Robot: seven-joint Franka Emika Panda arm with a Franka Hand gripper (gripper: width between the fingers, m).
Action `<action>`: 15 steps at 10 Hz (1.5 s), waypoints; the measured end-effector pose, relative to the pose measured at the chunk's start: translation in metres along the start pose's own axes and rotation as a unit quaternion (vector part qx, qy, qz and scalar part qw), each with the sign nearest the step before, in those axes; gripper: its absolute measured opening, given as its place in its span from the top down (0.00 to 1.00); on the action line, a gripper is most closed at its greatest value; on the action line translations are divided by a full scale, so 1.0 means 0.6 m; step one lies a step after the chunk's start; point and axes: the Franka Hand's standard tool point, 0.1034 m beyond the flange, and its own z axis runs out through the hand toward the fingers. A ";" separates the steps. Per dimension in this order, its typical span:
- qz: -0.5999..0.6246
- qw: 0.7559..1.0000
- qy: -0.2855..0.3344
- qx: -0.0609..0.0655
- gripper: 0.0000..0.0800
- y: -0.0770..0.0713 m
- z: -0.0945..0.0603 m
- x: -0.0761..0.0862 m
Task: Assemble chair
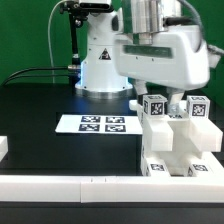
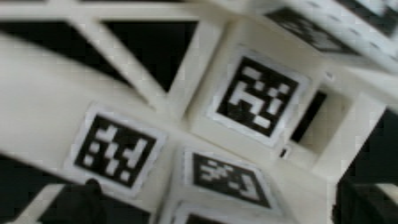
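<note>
Gripper [image 1: 163, 92] fingertips hidden behind chunky white plastic chair [image 1: 172, 140] at exterior view's right; jaws are mostly open. Wrist view blurred, close on tags. Arm hangs over chair.

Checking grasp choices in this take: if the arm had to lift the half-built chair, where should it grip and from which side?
Probably from above, on one of the two tagged upright blocks topping the chair. They stand proud with a gap between them, giving flat faces; the lower body looks too broad. The claw already straddles the left block.
</note>
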 end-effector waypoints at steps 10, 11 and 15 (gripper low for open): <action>-0.285 0.958 0.033 -0.006 0.67 -0.001 0.005 0.000; -0.226 0.974 0.032 -0.004 0.67 -0.001 0.004 0.000; 0.185 0.982 0.030 -0.004 0.67 -0.002 0.003 0.000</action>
